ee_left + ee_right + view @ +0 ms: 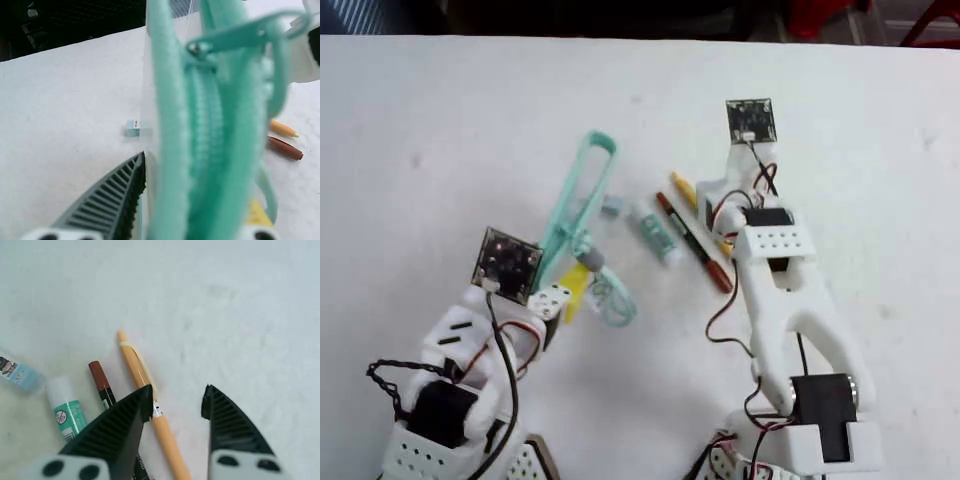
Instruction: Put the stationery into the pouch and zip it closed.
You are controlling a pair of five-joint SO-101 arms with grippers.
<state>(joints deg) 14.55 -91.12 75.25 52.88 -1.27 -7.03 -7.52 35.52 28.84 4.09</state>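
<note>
From above, the pouch [582, 200] stands on edge near the middle of the desk [440, 120], with the eraser [612, 206], glue stick [657, 233], brown pen [692, 243] and orange pencil [684, 188] loose just beside it. At the left wrist, the left fingers [117, 192] are clamped on its zipper edge, so the thin wall could slip or the mouth be pinched narrow. At the right wrist, the right fingers [120, 425] stand apart astride the pencil with one tip over it, so closing might roll it away or catch the pen too.
</note>
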